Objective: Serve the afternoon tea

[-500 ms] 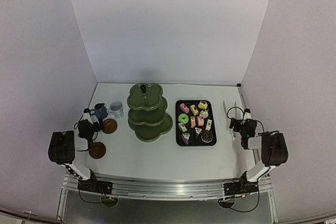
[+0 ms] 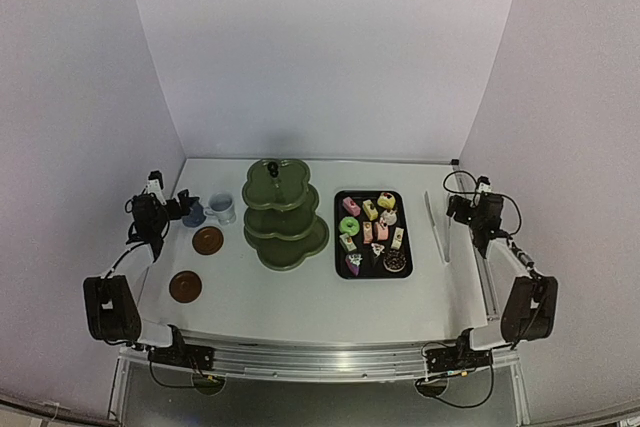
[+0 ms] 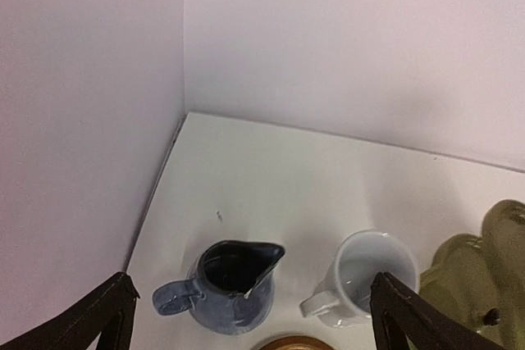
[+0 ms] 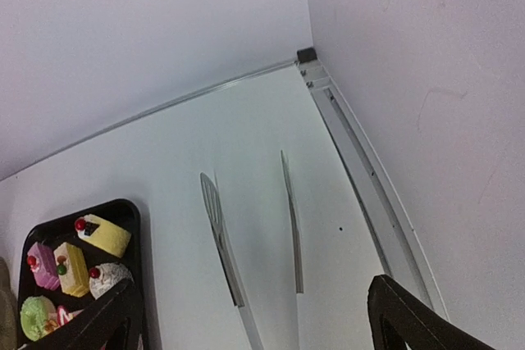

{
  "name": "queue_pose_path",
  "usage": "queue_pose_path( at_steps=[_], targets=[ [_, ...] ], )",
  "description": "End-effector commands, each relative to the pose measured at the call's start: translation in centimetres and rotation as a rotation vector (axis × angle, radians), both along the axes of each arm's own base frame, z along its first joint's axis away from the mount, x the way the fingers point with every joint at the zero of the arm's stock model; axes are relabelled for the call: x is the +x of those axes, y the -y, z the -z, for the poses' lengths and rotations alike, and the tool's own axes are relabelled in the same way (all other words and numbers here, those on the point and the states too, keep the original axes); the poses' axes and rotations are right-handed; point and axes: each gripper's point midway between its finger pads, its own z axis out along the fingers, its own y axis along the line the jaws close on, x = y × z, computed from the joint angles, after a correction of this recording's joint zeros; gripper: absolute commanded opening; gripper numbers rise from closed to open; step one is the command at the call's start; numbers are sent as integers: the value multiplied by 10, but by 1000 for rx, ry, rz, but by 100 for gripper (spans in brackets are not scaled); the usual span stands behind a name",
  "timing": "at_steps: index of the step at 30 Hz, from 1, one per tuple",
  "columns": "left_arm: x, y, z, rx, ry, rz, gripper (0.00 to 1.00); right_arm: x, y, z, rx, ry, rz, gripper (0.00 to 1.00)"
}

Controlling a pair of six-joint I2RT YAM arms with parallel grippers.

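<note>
1. Left tool (image 3: 252,284): jaws spread wide with nothing between them. It hangs above the far-left part of the tabletop (image 2: 300,292), looking down on the two cups.
2. Dark-blue cup (image 3: 230,288): upright near the left wall, handle pointing toward that wall. The white cup (image 3: 365,276) stands just beside it on the right, upright, not touching.
3. Olive-green three-tier stand (image 2: 283,212): upright at the middle of the tabletop, just right of the white cup.
4. Brown saucers: one (image 2: 208,240) lies flat just in front of the cups. The other (image 2: 185,286) lies nearer the arm bases. Both are apart from the cups.
5. Cakes and doughnuts (image 2: 370,232): all sit inside the black tray (image 2: 338,237), which lies right of the stand.
6. Right tool (image 4: 252,284): jaws wide apart, holding nothing. It hangs over the right edge of the tabletop.
7. Metal tongs (image 4: 225,260): flat on the tabletop between the tray and the right-hand rail, arms splayed, below the right tool and untouched by it.
</note>
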Motion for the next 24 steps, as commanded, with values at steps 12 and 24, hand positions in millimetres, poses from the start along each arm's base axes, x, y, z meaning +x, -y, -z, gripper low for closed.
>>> queue_pose_path(
  at_steps=[12,24],
  targets=[
    [-21,56,-36,-89,-45,288,100,-27,-34,110,-101,-799,-134,98],
    [-36,77,-38,-80,-39,415,100,-40,-32,159,-113,-975,-148,98]
  ],
)
